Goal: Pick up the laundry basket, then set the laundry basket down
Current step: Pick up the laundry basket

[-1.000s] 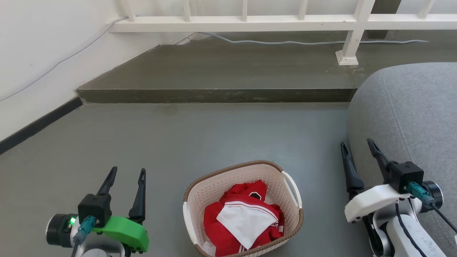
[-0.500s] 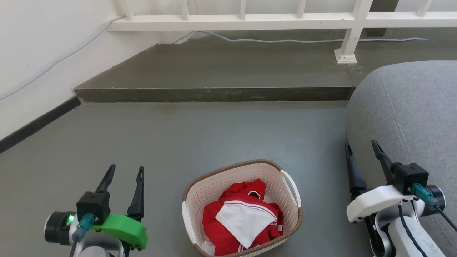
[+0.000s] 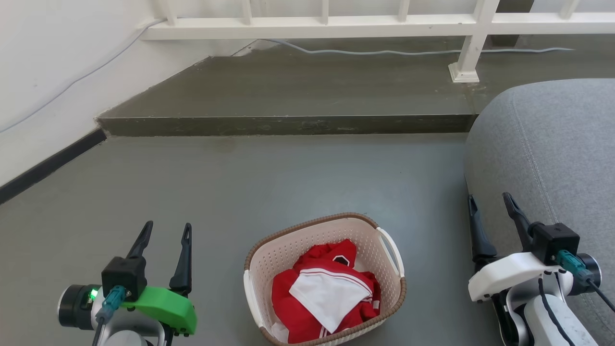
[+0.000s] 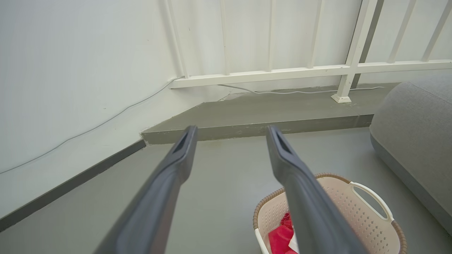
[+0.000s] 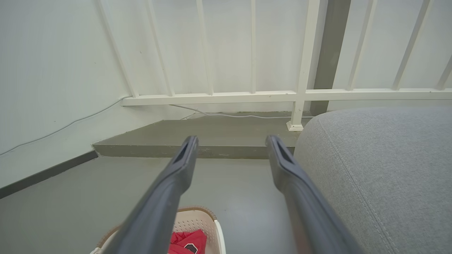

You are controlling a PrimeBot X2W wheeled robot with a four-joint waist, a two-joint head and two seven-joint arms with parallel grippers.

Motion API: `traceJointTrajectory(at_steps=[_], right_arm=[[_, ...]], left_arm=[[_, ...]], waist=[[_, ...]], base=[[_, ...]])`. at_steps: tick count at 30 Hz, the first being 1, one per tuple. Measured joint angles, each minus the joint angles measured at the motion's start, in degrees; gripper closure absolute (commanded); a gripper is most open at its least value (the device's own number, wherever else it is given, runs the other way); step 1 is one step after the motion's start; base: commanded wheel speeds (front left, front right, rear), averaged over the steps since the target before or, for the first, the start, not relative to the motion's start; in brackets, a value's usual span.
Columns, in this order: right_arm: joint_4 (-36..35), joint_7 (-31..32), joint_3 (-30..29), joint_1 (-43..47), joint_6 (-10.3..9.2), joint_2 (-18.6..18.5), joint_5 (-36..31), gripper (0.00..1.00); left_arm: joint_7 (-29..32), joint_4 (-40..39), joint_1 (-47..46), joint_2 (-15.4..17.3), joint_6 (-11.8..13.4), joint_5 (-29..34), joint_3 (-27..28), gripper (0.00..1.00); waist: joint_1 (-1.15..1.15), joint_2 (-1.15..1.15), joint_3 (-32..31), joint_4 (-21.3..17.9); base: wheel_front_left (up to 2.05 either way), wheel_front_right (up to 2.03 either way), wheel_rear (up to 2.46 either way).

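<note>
The laundry basket point(image 3: 288, 250), cream perforated plastic with a brown woven-look rim and white side handles, stands on the grey floor at the bottom centre of the head view, holding red and white clothing point(image 3: 326, 293). My left gripper point(image 3: 167, 228) hovers open to the basket's left, nothing between its fingers. To the right of the basket, my right gripper point(image 3: 489, 198) is open too, beside the grey cushion. In the left wrist view the basket point(image 4: 367, 215) lies at lower right of the left gripper point(image 4: 231, 132). The right wrist view shows the basket's rim point(image 5: 197, 215) under the right gripper point(image 5: 231, 141).
A large grey cushion point(image 3: 552, 154) fills the right side, close to my right arm. A raised concrete step point(image 3: 288, 122) runs across ahead, with a white railing point(image 3: 336, 21) and a loose cable point(image 3: 384, 51) on it. A white wall point(image 3: 48, 72) with dark skirting bounds the left.
The whole head picture has shifted slightly, so the camera moved. Only my right gripper sits a little lower in the picture; both stay open and apart from the basket.
</note>
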Motion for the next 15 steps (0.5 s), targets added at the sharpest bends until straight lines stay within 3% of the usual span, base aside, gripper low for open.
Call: traceJointTrajectory(at_steps=[15], right_arm=[[-0.2,0.0,-0.8,0.0,0.52,0.2,-0.2,0.0]], left_arm=[[0.0,0.3,-0.1,-0.1,0.0,0.0,0.0,0.0]], waist=[[0.0,0.0,1.1,-0.1]], base=[[0.0,0.0,0.0]])
